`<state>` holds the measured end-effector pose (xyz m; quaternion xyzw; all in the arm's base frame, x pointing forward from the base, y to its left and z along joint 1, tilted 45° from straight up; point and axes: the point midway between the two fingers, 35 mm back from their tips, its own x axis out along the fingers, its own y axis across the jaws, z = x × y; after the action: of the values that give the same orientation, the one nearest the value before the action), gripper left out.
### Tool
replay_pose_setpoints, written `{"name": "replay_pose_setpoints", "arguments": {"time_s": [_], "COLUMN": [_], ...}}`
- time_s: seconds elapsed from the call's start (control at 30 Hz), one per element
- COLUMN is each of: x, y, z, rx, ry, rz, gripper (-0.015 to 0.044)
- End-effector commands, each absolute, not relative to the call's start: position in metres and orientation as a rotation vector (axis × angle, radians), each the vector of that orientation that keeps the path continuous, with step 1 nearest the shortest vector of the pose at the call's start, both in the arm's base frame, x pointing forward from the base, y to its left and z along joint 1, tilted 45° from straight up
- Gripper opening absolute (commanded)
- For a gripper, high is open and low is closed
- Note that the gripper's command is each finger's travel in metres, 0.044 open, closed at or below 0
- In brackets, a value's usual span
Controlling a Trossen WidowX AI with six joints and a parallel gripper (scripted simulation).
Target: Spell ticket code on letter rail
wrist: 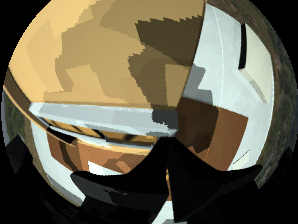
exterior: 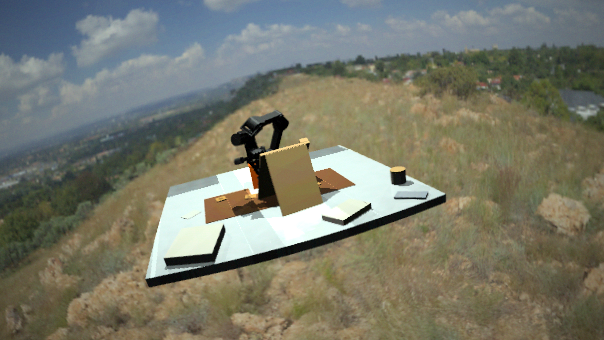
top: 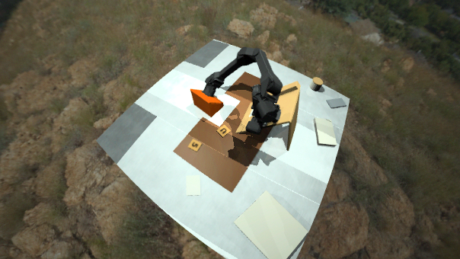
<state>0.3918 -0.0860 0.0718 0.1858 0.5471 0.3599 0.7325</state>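
The wooden board point(top: 290, 104) point(exterior: 295, 180) point(wrist: 100, 60) stands tilted. Its rail point(wrist: 100, 117) runs along the lower edge as a pale strip, with yellowish tile surfaces point(wrist: 112, 136) and dark marks partly showing under it; I cannot read them. My gripper point(top: 253, 127) point(wrist: 166, 138) is shut and empty, its tips close to the rail's right end in the wrist view; contact cannot be told. A U tile point(top: 223, 131) point(exterior: 251, 196) and a tile like S or 5 point(top: 195, 145) point(exterior: 221, 199) lie on the brown mat point(top: 228, 175) point(wrist: 232, 145). No ticket print is legible.
A small pale card point(top: 193, 185) point(exterior: 191, 215) lies beyond the mat. A large pale block point(top: 271, 225) point(exterior: 195, 244), a smaller one point(top: 324, 132) point(exterior: 346, 212), a grey slab point(top: 337, 103) point(exterior: 411, 195) and a cylinder point(top: 316, 84) point(exterior: 398, 176) stand near the counter's edges. An orange block point(top: 206, 103) is by the arm.
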Motion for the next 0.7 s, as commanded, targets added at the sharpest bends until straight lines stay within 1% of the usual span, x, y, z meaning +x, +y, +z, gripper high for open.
{"name": "replay_pose_setpoints", "arguments": {"time_s": [0.0,0.67], "x": [0.3930,0.3889], "y": [-0.0845,-0.0808], "z": [0.0719,0.0753], "rx": [0.410,0.411], "ry": [1.203,1.203], "rz": [0.793,0.793], "gripper": [0.0000,0.0000]}}
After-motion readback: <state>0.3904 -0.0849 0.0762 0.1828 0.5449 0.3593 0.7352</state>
